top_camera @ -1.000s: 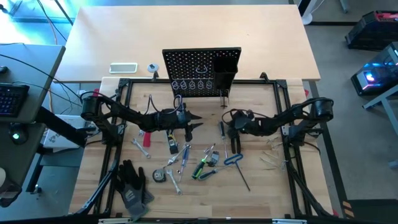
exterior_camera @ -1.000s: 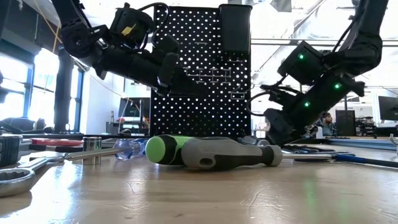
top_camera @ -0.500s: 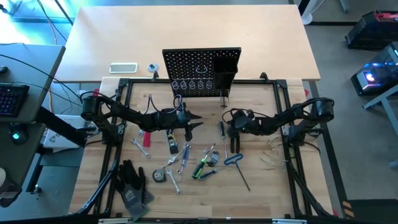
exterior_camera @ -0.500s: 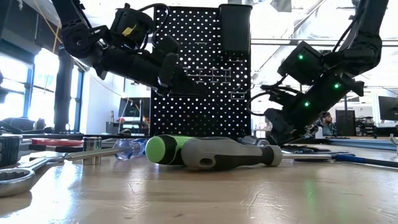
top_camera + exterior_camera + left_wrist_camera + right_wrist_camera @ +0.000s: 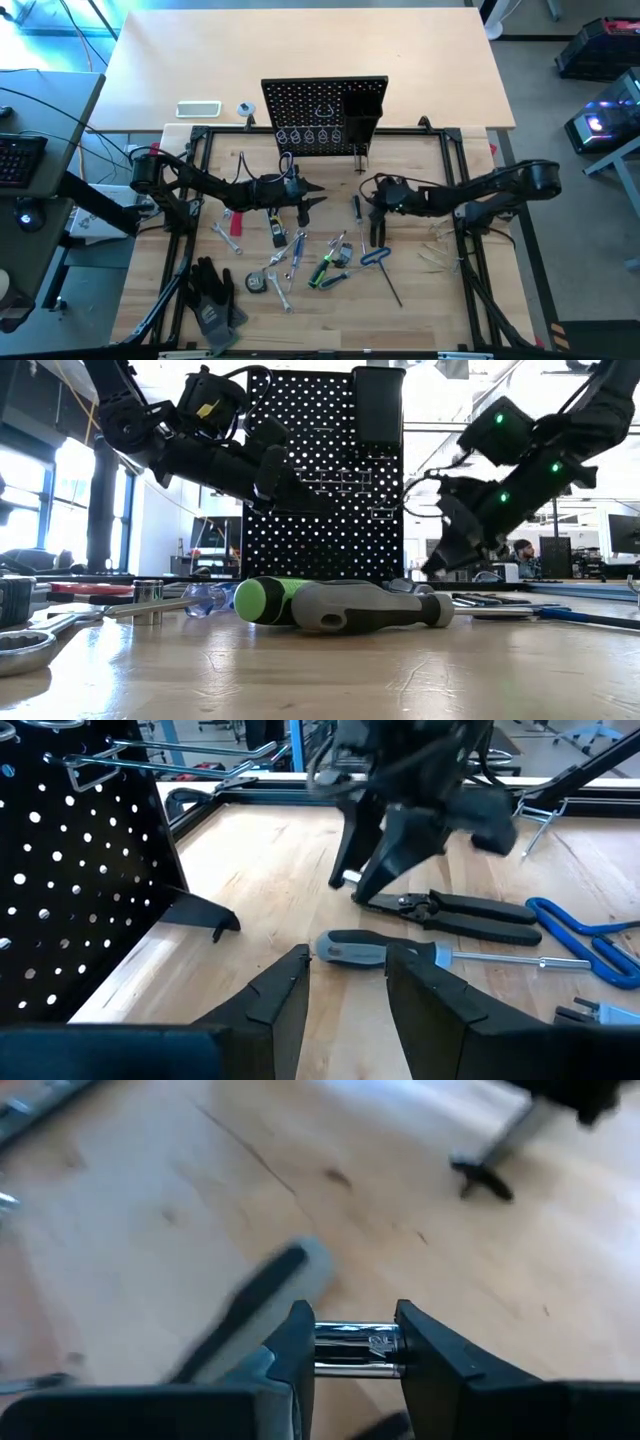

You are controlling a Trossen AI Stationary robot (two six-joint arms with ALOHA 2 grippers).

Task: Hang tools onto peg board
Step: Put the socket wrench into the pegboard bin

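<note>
The peg board [image 5: 325, 115] stands upright at the table's far side, black and perforated, with wire rings and a box bin [image 5: 378, 405]. Several tools lie on the wood in front of it: a green screwdriver [image 5: 322, 268], black pliers [image 5: 450, 910], a blue hex key [image 5: 375, 255] and a grey-and-black screwdriver [image 5: 350, 948]. My left gripper [image 5: 312, 195] hovers open left of centre, above the tools. My right gripper [image 5: 373, 208] is just above the pliers, shut on a small silver tool [image 5: 355, 1350]. My right gripper pinches a short silver metal tool [image 5: 350, 1348] between its two fingers [image 5: 425, 1345]; the tool lies crosswise in the gap. The fingers slant down from the table's right side. Which part of the tool they have does not show.
Black work gloves [image 5: 212, 295] lie near the front left. A white flat device [image 5: 198, 109] sits on the far table beside the peg board. Silver wrenches [image 5: 25, 645] and a red-black tool [image 5: 236, 225] lie left of centre. A black frame [image 5: 455, 170] borders the work area.
My right arm has stretched out toward the table's right edge and its gripper has risen a little above the pliers. The left arm and the tools on the table have stayed where they were.
</note>
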